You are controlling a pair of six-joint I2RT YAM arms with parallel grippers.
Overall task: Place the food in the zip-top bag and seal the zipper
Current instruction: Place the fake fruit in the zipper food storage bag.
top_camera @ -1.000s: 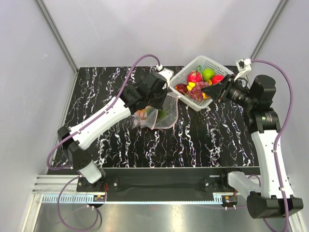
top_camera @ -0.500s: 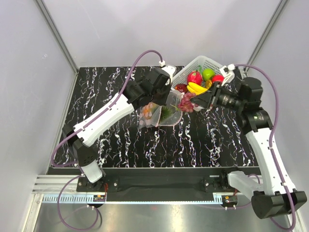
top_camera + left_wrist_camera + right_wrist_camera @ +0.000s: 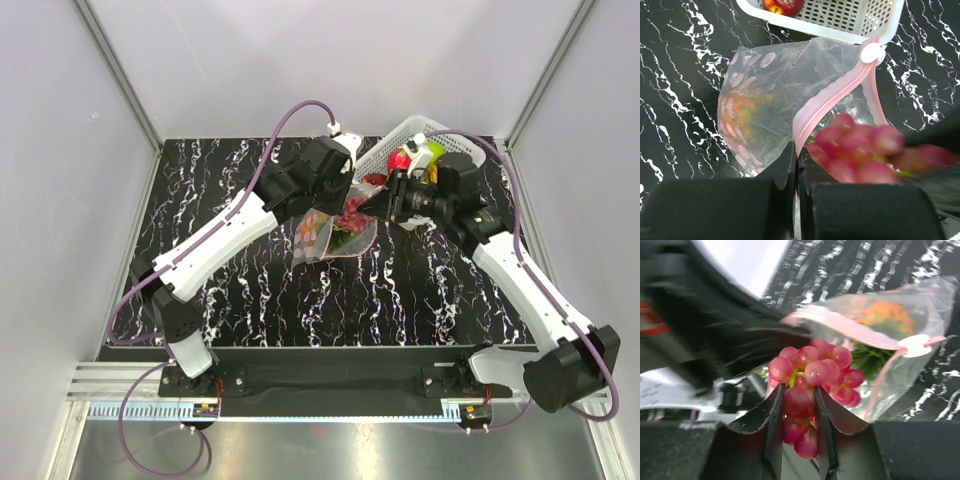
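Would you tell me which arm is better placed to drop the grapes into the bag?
Right. The right gripper holds the grapes at the open mouth of the bag; the left gripper pinches the zipper.

Setting: a robotics laboratory test cell, not a domestic or commercial space.

Indicators:
- Enclosure: plain pale wall panels joined by bare aluminium struts close off the work area on three sides.
- Work surface: a black counter with a white marble pattern, unfurnished.
- Equipment: two white jointed arms, left arm and right arm, are bolted to a black base bar. Exposed purple cables run to the wrists.
- A graduated strip runs along the front edge.
- Props: a white lattice basket of plastic fruit, toy grapes and a clear zip-top bag.
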